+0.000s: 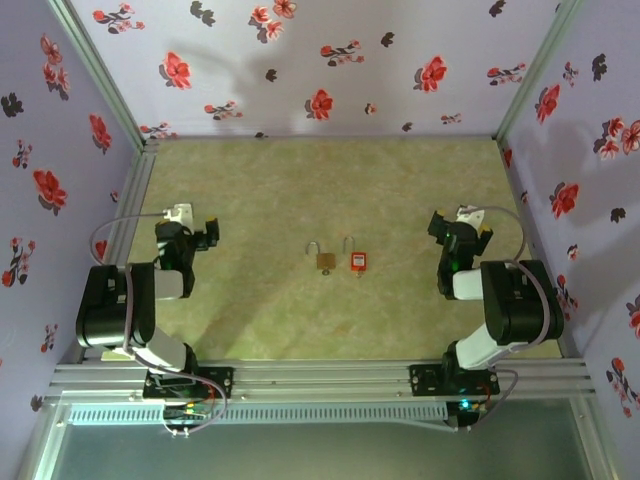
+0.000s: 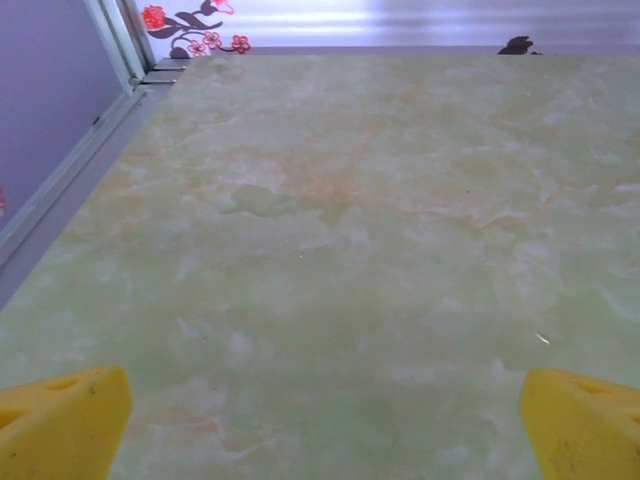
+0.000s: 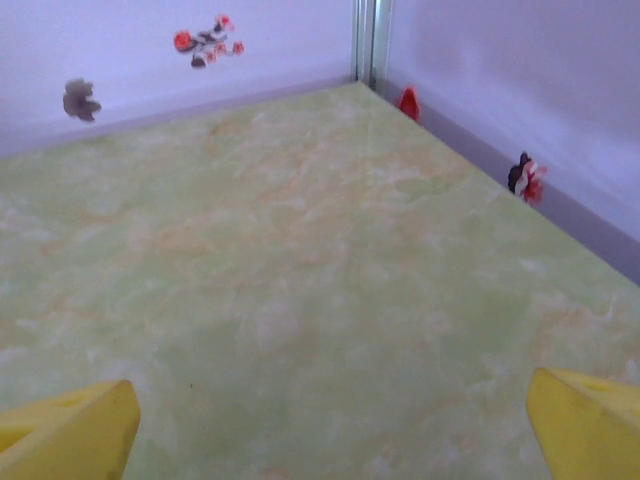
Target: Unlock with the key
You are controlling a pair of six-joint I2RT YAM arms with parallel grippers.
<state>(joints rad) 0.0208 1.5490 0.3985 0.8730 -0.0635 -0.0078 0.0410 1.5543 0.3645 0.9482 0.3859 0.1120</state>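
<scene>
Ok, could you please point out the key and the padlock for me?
key (image 1: 358, 262), top external view, on its red head.
padlock (image 1: 326, 262), top external view, on its brass body.

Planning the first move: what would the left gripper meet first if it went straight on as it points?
Probably just bare table, then the far flowered wall; the open left gripper aims well left of the key and padlock.
</scene>
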